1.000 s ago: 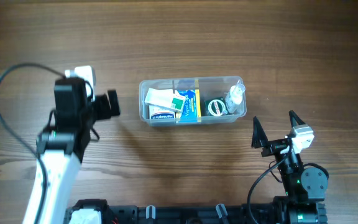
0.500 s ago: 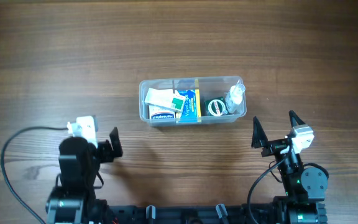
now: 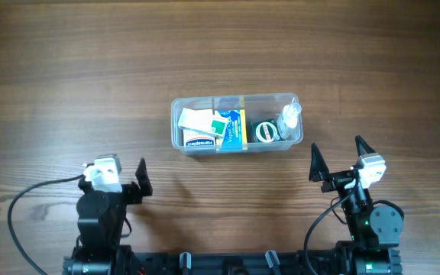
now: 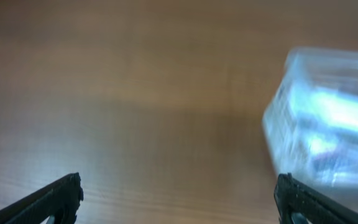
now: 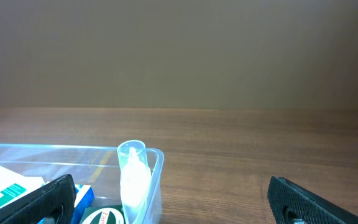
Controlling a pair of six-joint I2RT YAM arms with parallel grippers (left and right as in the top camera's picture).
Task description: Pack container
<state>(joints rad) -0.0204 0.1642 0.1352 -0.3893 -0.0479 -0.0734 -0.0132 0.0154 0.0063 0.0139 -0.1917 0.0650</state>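
I find the clear rectangular plastic container (image 3: 237, 123) standing upright at the centre of the brown wooden table (image 3: 220, 46), its long side running left to right. Inside it lie a white and green carton (image 3: 198, 119), a blue and yellow carton (image 3: 236, 128), a green box with a round white label (image 3: 265, 132) and, at the right end, 1 small clear bottle (image 3: 288, 118). The left gripper (image 4: 178, 190) sits at the near left edge, jaws spread wide and holding nothing, well apart from the container, which is blurred in its wrist view. The right gripper (image 3: 337, 147) sits near the container's right end without touching it, jaws likewise spread and holding nothing.
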